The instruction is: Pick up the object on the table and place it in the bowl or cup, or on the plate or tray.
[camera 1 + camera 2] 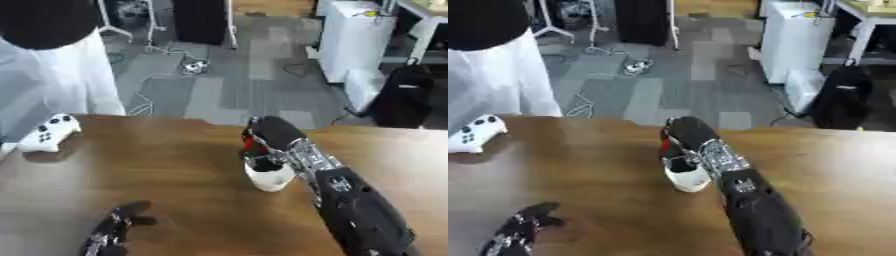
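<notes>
In the left eye view I see my right hand [267, 135] directly over the white cup [269, 178] near the middle of the wooden table [175, 165]. The hand's back hides its fingers, so I cannot tell how far they are curled. A small red thing [248, 145] shows at the hand's left edge, just above the cup's rim; I cannot tell whether it is held or already inside. My forearm [350, 205] covers the table to the right of the cup. A white game controller [48, 134] lies well left of the cup at the table's edge, and my left hand [112, 231] rests relaxed and empty near the lower left corner.

In the right eye view the red thing [666, 145] again shows just above the cup [688, 179]. I can read no writing anywhere.
</notes>
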Robot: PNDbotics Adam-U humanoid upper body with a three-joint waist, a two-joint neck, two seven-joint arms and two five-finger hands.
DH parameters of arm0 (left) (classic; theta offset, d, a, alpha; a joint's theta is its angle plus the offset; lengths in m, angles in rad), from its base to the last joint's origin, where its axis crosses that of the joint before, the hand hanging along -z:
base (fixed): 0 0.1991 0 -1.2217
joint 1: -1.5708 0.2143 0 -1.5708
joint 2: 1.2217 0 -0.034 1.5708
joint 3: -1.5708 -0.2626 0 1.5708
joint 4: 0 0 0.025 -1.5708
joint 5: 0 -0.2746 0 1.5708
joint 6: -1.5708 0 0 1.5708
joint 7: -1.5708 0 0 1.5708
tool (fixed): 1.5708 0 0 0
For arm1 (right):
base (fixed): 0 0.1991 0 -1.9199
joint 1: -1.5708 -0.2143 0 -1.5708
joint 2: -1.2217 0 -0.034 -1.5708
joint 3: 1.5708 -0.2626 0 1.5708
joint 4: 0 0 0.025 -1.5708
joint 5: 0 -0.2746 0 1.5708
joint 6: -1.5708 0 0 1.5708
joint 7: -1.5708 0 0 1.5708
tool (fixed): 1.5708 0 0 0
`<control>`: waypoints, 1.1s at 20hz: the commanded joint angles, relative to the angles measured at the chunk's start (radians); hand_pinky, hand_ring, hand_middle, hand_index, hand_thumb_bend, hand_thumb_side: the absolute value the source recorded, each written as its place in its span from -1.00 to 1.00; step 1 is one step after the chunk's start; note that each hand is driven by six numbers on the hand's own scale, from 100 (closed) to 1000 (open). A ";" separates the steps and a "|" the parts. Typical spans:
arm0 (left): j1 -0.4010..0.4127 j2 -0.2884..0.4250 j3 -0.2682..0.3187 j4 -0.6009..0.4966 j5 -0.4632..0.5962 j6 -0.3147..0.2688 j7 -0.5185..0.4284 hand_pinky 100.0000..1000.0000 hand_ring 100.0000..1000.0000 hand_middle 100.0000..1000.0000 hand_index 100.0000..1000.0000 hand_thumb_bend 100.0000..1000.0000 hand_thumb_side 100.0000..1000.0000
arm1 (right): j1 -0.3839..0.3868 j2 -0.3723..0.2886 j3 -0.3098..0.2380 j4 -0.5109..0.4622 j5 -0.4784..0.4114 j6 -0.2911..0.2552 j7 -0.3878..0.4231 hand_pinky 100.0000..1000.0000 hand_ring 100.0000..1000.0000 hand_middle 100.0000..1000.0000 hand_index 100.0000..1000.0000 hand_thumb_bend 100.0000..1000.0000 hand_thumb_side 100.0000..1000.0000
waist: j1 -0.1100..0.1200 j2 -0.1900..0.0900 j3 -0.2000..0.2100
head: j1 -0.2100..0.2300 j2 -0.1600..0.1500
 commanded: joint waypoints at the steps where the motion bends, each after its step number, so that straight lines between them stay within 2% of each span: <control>1: -0.004 0.002 -0.003 -0.022 -0.008 -0.004 -0.003 1.00 0.19 0.34 0.46 0.55 0.59 | -0.030 -0.020 -0.008 -0.012 0.007 0.007 -0.002 -0.19 -0.68 -0.66 -0.25 -0.67 -0.70 | 0.006 -0.010 0.002 | -0.021 -0.018; 12: -0.002 -0.003 -0.002 -0.023 -0.013 -0.008 -0.003 1.00 0.18 0.34 0.46 0.55 0.59 | -0.029 -0.024 -0.015 -0.015 0.017 0.019 -0.006 -0.19 -0.67 -0.65 -0.25 -0.69 -0.68 | 0.011 0.003 0.005 | -0.032 -0.029; 19: 0.000 -0.006 -0.002 -0.022 -0.016 -0.009 -0.003 1.00 0.18 0.34 0.46 0.55 0.59 | -0.032 -0.029 -0.017 -0.016 0.030 0.024 -0.014 -0.09 -0.36 -0.50 -0.14 -0.68 -0.63 | 0.012 0.009 0.003 | -0.043 -0.039; 22: 0.000 -0.007 -0.003 -0.022 -0.016 -0.010 -0.004 1.00 0.18 0.34 0.46 0.55 0.59 | -0.034 -0.033 -0.019 -0.018 0.036 0.024 -0.020 0.04 -0.12 -0.28 0.06 -0.64 -0.55 | 0.012 0.012 0.003 | -0.048 -0.044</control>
